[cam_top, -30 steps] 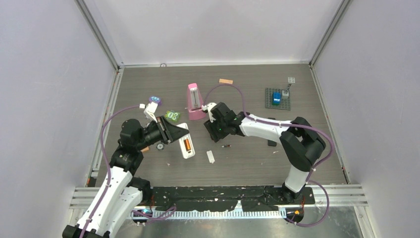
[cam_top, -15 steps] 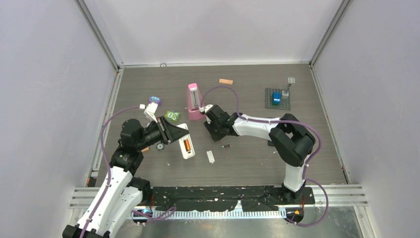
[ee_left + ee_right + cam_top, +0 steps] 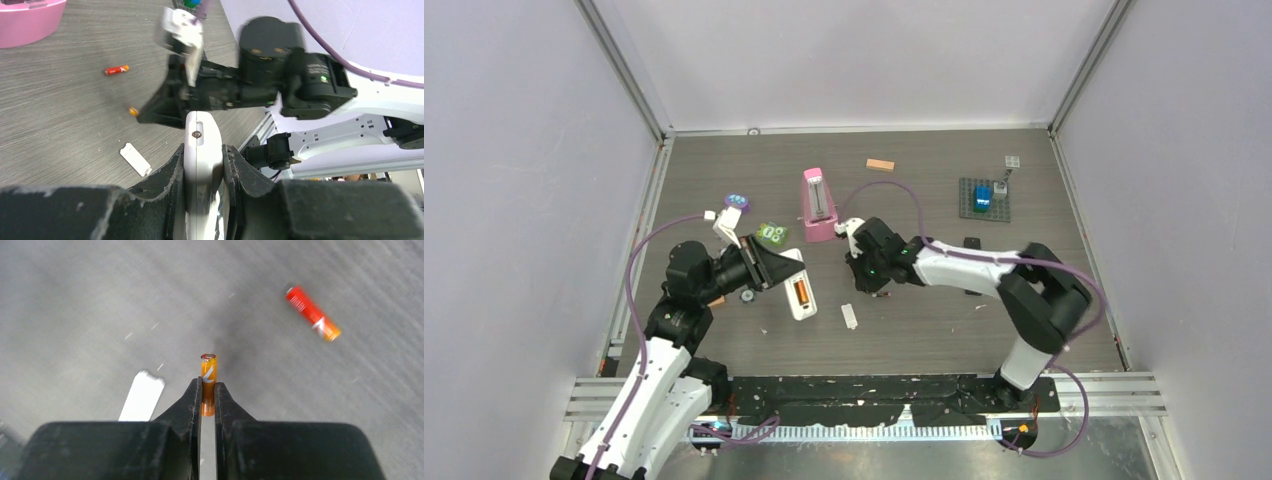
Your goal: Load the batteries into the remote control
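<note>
Your left claw [image 3: 202, 155] clamps the white remote control [image 3: 199, 129] by its sides. Your right claw [image 3: 208, 390] is pinched narrow on an orange battery [image 3: 208, 371]. A red battery [image 3: 312, 312] lies loose on the worktop [image 3: 75, 315] beyond.

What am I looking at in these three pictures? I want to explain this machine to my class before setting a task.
Two robot arms stand at a table. One picture looks down from above. The other two come from a small camera on each arm's wrist. The left gripper clamps a white remote by its sides. The right gripper pinches an orange battery, one end sticking out. On the table lie a red battery, a small white strip and a pink gadget.
</note>
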Controlling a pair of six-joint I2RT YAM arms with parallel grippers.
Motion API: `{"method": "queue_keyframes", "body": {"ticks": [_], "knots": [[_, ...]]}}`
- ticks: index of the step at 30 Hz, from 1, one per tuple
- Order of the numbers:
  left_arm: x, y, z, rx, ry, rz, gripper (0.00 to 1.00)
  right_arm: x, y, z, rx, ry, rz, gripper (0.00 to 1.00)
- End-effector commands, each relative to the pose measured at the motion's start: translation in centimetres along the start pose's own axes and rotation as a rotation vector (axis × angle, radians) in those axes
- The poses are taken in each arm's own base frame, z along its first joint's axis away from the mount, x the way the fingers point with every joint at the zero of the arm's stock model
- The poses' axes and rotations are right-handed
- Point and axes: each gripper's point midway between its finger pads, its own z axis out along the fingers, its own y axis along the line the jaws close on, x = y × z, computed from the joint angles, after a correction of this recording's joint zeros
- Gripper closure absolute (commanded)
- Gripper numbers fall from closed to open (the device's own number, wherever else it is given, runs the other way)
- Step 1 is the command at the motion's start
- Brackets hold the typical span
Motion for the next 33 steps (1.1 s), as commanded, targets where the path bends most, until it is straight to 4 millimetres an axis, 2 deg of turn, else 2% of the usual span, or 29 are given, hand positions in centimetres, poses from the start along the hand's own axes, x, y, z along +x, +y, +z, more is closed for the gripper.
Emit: {"method": "queue_keyframes", "body": {"ticks": [1,4,6,11,16,20,22,23,24,25,26,27,28,29,33], "knots": [[-1.3,-1.3,-0.6,0.03,-0.059,0.049,1.0,-4.5,5.5,-8.1,-0.306,-0.303,-0.089,0.95],[-1.8,-2.1,-0.7,0.057,-0.08,0.058,1.0,-5.1,8.1,-12.7,-0.47,-0.449,-0.163,0.95],[-2.3,-2.8,-0.7,0.089,-0.1,0.06,1.0,-4.7,9.5,-15.6,-0.563,-0.521,-0.208,0.95],[-3.9,-4.5,-0.5,0.191,-0.178,0.064,1.0,-5.1,13.1,-24.5,-0.8,-0.691,-0.314,0.95],[-5.6,-5.9,-0.5,0.289,-0.275,0.045,1.0,-4.0,15.8,-30.6,-1.003,-0.76,-0.46,0.94],[-6.3,-6.4,-0.3,0.329,-0.303,-0.014,1.0,-4.0,16.4,-32.1,-1.034,-0.767,-0.497,0.94],[-6.5,-6.4,-0.1,0.343,-0.326,-0.048,1.0,-5.2,16.1,-32.0,-0.985,-0.761,-0.445,0.93],[-6.8,-6.5,0.0,0.348,-0.355,-0.063,1.0,-6.4,15.7,-32.1,-0.931,-0.765,-0.397,0.92],[-6.8,-6.5,0.1,0.353,-0.373,-0.076,1.0,-6.9,15.6,-31.5,-0.906,-0.734,-0.348,0.91],[-6.9,-6.4,0.3,0.349,-0.389,-0.09,1.0,-8.1,15.0,-31.5,-0.837,-0.733,-0.283,0.91],[-6.8,-6.4,0.5,0.344,-0.403,-0.109,1.0,-9.3,14.2,-30.5,-0.757,-0.726,-0.193,0.92],[-6.8,-6.2,0.7,0.338,-0.413,-0.125,1.0,-9.6,14.4,-30.7,-0.732,-0.71,-0.164,0.92],[-6.9,-6.2,0.8,0.341,-0.429,-0.133,1.0,-10.4,13.9,-29.8,-0.669,-0.699,-0.108,0.92],[-6.9,-6.0,0.9,0.338,-0.435,-0.149,1.0,-10.4,14.4,-29.6,-0.654,-0.668,-0.095,0.92],[-7.0,-5.5,1.2,0.338,-0.45,-0.223,1.0,-11.0,14.3,-27.8,-0.555,-0.575,0.036,0.92]]}}
